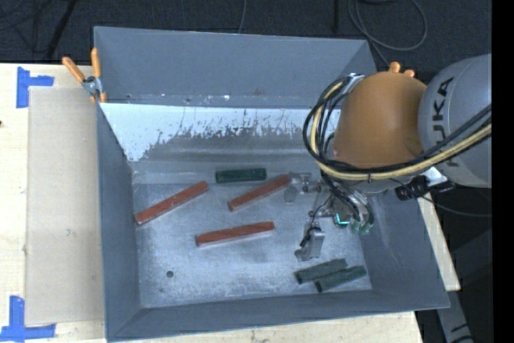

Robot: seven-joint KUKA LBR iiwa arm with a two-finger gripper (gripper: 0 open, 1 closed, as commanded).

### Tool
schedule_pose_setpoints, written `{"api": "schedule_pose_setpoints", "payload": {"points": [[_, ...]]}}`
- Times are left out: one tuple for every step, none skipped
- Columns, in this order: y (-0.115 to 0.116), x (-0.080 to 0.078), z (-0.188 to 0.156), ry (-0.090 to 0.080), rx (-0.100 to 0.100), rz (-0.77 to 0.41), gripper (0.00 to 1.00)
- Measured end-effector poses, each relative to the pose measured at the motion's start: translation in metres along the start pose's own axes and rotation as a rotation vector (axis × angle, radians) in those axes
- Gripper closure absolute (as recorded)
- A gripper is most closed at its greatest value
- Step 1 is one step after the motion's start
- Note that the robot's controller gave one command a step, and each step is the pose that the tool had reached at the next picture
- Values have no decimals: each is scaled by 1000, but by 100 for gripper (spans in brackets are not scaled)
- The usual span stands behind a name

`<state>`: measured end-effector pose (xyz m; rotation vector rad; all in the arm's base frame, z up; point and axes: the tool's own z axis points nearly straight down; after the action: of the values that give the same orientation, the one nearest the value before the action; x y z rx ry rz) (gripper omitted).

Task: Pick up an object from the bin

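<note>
Evidently lifted nothing yet: hung the gripper (309,247) just beside two dark green bars (331,275) low in the bin (241,76), could not tell whether apart or together.

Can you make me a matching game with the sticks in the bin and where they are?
Things:
1. lone green bar
2. green pair
3. red bars
4. claw

Places:
A. spread over the left and middle
B. front right
C. farthest back of the sticks
D. on the right, close behind the green pair

Pairs: 1-C, 2-B, 3-A, 4-D
</note>
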<state>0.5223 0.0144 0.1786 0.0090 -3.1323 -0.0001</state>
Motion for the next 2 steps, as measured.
{"api": "schedule_pose_setpoints", "payload": {"points": [[98, -10, 113, -1, -2, 14, 0], [98, -8, 78, -11, -2, 80, 0]]}}
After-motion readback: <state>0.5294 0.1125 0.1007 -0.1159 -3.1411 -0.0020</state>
